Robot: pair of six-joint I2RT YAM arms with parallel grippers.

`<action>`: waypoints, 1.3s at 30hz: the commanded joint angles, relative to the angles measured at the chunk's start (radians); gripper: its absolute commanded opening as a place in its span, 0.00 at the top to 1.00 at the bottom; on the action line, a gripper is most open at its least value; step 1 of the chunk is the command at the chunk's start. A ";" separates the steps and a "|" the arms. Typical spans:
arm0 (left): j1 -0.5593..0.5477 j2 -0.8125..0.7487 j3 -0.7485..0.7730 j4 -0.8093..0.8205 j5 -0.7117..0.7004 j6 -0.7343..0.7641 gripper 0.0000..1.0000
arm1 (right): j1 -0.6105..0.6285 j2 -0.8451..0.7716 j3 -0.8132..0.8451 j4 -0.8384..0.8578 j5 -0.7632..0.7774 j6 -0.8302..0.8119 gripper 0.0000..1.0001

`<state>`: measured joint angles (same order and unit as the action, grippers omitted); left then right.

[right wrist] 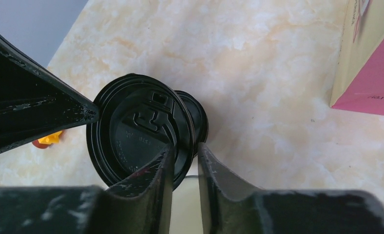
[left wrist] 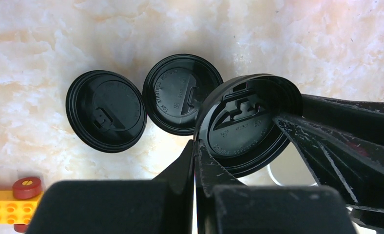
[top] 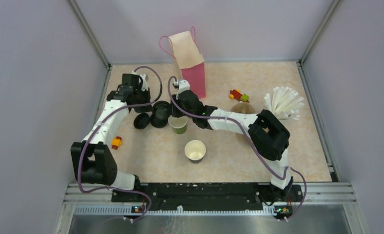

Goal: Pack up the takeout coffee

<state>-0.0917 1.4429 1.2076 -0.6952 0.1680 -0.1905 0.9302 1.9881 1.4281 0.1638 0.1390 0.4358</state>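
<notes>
Just left of the green cup (top: 179, 124), the left gripper (left wrist: 196, 146) pinches tight on the rim of the black lid (left wrist: 243, 122). The right gripper (right wrist: 186, 146) is almost closed round the lid's other edge; I can't tell if it grips. Two pulls could bend or drop it. The lid is round, with no long side, and is tipped up on its edge.

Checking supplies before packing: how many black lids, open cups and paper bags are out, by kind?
Black lids: 3
Open cups: 2
Paper bag: 1
Total: 6
</notes>
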 commanded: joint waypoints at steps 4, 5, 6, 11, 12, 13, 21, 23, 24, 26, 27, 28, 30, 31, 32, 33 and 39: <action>0.006 -0.051 -0.014 0.049 0.010 -0.042 0.94 | -0.011 -0.006 0.054 0.034 0.011 -0.014 0.96; 0.006 -0.058 -0.013 0.047 -0.002 -0.049 0.81 | -0.011 -0.013 0.054 0.031 0.014 -0.015 1.00; 0.006 -0.068 -0.012 0.046 -0.018 -0.059 0.72 | -0.010 -0.021 0.055 0.028 0.017 -0.019 1.00; 0.006 -0.138 -0.019 0.041 -0.053 -0.088 0.35 | -0.010 -0.087 0.040 -0.005 0.044 -0.035 1.00; 0.006 -0.154 -0.021 0.040 -0.071 -0.095 0.27 | -0.012 -0.101 0.034 -0.012 0.049 -0.043 1.00; 0.006 -0.173 -0.027 0.041 -0.094 -0.104 0.23 | -0.015 -0.119 0.028 -0.018 0.049 -0.050 1.00; 0.032 -0.288 -0.144 0.086 -0.483 -0.283 0.17 | -0.038 -0.286 -0.052 -0.096 0.089 -0.077 1.00; 0.068 -0.304 -0.189 0.115 -0.491 -0.333 0.20 | -0.044 -0.343 -0.109 -0.101 0.102 -0.079 1.00; 0.082 -0.305 -0.206 0.117 -0.489 -0.365 0.22 | -0.049 -0.372 -0.124 -0.104 0.111 -0.077 1.00; 0.147 -0.284 -0.238 0.131 -0.456 -0.413 0.27 | -0.056 -0.428 -0.190 -0.107 0.126 -0.075 1.00; 0.175 -0.264 -0.249 0.135 -0.431 -0.427 0.28 | -0.059 -0.456 -0.221 -0.105 0.130 -0.075 1.00; 0.195 -0.244 -0.257 0.144 -0.395 -0.433 0.29 | -0.059 -0.487 -0.248 -0.103 0.133 -0.074 1.00; 0.216 -0.194 -0.272 0.161 -0.352 -0.439 0.31 | -0.059 -0.545 -0.299 -0.100 0.130 -0.075 1.00; 0.220 -0.174 -0.283 0.176 -0.338 -0.443 0.33 | -0.059 -0.575 -0.321 -0.099 0.125 -0.077 1.00; 0.223 -0.154 -0.295 0.194 -0.323 -0.444 0.34 | -0.059 -0.603 -0.340 -0.101 0.117 -0.078 1.00; 0.225 -0.136 -0.302 0.214 -0.303 -0.441 0.34 | -0.060 -0.630 -0.356 -0.103 0.111 -0.081 1.00; 0.244 -0.035 -0.321 0.290 -0.248 -0.428 0.47 | -0.059 -0.768 -0.424 -0.119 0.113 -0.090 1.00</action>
<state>0.1345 1.3693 0.8928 -0.5083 -0.1333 -0.6064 0.8684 1.3201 1.0195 0.0303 0.2420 0.3656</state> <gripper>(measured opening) 0.575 0.009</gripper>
